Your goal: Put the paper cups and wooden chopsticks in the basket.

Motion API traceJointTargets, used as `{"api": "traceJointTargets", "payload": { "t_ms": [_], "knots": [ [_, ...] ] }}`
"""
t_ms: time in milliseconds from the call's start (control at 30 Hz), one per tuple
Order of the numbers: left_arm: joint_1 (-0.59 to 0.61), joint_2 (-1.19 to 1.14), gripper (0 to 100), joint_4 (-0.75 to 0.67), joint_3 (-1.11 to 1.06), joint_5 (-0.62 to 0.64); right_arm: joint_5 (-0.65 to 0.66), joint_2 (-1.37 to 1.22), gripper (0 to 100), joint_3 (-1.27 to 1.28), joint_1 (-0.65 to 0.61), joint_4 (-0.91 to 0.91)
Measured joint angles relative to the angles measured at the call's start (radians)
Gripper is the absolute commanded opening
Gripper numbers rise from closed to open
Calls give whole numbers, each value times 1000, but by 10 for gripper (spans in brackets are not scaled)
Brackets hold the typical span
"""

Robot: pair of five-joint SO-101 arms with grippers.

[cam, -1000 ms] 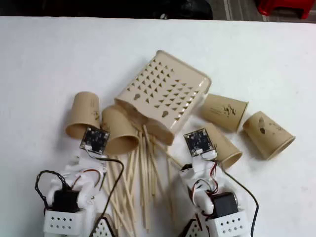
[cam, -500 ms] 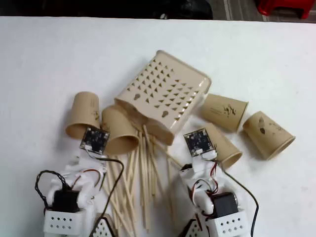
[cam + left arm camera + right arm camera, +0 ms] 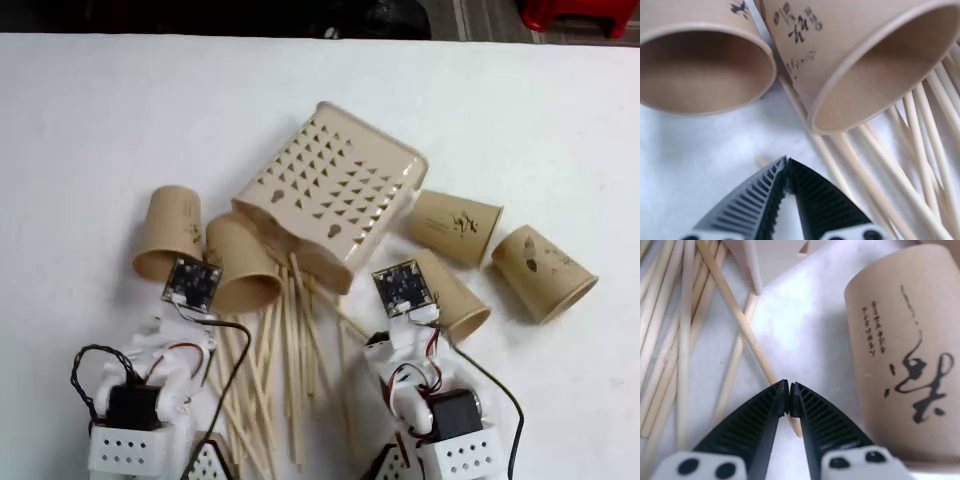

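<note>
My left claw [image 3: 787,162], pressed together and empty, faces two open-mouthed cups [image 3: 700,65]. My right claw [image 3: 789,386], likewise together, sits over a chopstick [image 3: 737,320] beside a cup [image 3: 900,350]. From above, the basket [image 3: 335,190] lies tipped over on the table [image 3: 100,120].

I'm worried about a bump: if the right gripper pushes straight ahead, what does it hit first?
Most likely the pale wooden chopstick lying slantwise right at the shut tips of the right gripper; depth is unclear.

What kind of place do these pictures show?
Probably a robot practice bench, not a kitchen: a left arm and a right arm stand at a white table, with paper cups, chopsticks and a basket scattered before them.
</note>
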State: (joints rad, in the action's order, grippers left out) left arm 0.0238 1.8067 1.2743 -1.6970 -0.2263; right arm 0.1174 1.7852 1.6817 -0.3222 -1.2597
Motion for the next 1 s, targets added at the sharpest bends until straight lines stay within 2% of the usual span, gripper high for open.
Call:
{"api": "traceJointTargets", "payload": {
  "t_ms": [767, 933, 1000],
  "knots": [
    [0, 0, 24, 0, 0, 0, 0, 0, 18, -8, -15, 0],
    [0, 0, 24, 0, 0, 0, 0, 0, 18, -91, 66, 12],
    [0, 0, 24, 0, 0, 0, 41, 2, 18, -141, 72, 41]
  ]
}}
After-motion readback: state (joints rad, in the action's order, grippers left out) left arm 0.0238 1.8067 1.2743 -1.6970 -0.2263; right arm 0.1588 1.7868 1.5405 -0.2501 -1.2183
